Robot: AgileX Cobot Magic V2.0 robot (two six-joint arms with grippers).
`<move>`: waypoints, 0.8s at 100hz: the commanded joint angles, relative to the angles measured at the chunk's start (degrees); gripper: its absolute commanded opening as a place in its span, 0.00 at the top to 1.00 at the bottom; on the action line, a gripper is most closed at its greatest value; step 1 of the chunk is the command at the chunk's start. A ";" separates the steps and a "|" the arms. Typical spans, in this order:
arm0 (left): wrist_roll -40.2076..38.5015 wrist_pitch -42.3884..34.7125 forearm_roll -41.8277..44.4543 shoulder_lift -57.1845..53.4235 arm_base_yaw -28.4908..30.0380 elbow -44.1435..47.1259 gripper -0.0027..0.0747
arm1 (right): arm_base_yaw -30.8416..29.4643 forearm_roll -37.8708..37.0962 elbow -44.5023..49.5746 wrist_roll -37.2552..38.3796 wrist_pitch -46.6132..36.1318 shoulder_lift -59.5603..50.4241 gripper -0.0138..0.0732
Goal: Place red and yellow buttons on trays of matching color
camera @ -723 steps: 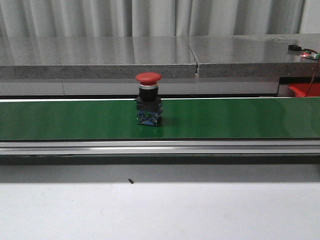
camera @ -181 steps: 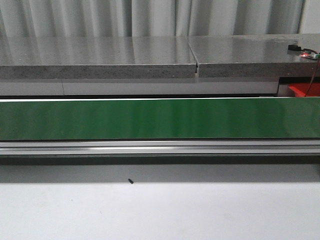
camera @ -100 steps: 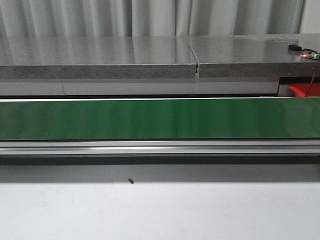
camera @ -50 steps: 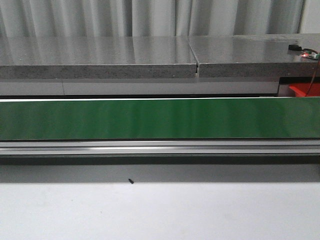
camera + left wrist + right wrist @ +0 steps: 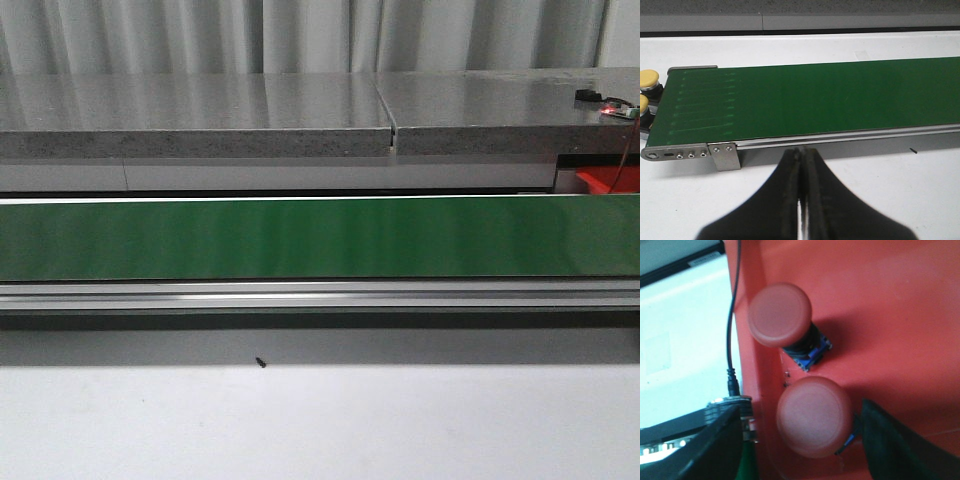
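Red tray (image 5: 900,300): button (image 5: 814,416) between claw (image 5: 805,440) fingers.

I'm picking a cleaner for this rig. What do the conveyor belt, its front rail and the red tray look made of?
Green belt: matte rubber or PVC, judging by its dull, even sheen. Front rail: brushed metal, likely aluminium, with bright streaks. Red tray: smooth plastic, probably, with a soft uniform gloss.

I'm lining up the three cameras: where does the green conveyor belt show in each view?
Front view: green conveyor belt spans the full width, mid-frame.
Left wrist view: it fills the middle, its end beside two yellow buttons.
Right wrist view: not identifiable.
Shared landmark: the belt's silver rail.
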 commanded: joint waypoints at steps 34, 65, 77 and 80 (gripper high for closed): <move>-0.57 -3.94 -0.33 0.52 -0.49 -1.60 0.99 | 1.84 1.08 9.21 -3.74 -9.89 -15.79 0.51; -0.57 -3.94 -0.33 0.52 -0.49 -1.60 0.99 | 9.26 0.82 12.74 -7.11 -11.74 -24.30 0.91; -0.57 -3.94 -0.33 0.52 -0.49 -1.60 0.99 | 10.68 0.82 12.74 -7.11 -8.66 -27.59 0.91; -0.57 -3.94 -0.33 0.52 -0.49 -1.60 0.99 | 10.91 0.82 12.85 -7.11 -7.73 -28.66 0.91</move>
